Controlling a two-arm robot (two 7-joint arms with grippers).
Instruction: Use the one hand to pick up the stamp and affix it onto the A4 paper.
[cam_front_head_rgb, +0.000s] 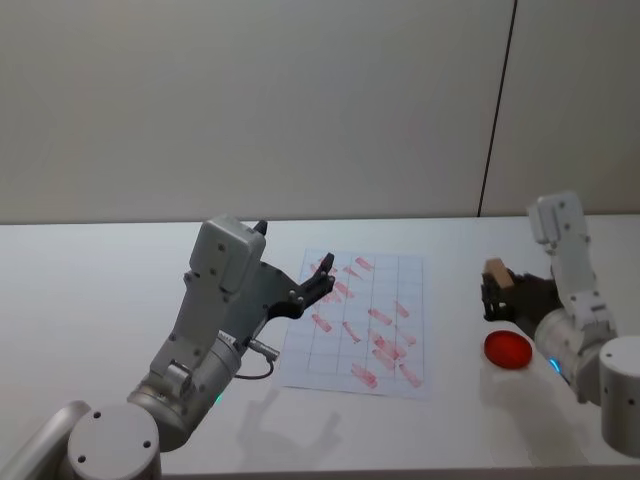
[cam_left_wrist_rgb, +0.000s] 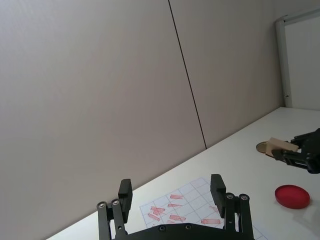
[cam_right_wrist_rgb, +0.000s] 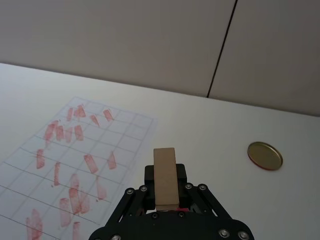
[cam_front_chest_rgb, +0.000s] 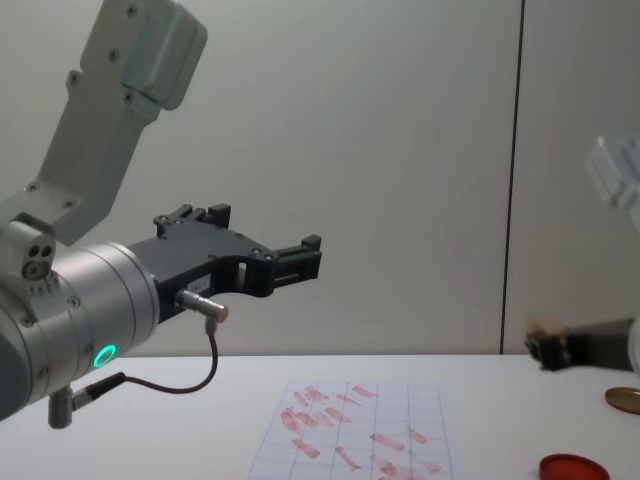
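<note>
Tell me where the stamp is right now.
The stamp is held in the right hand, raised on the robot's right, above the red ink pad and right of the A4 paper.

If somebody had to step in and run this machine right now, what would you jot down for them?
Right hand: shut on the stamp, held in the air above the red ink pad, to the right of the A4 paper.
Left hand: open, raised over the paper's left edge, holding nothing.
Done: stamp picked up and pressed on the paper.
Left: set it down and let go.
</note>
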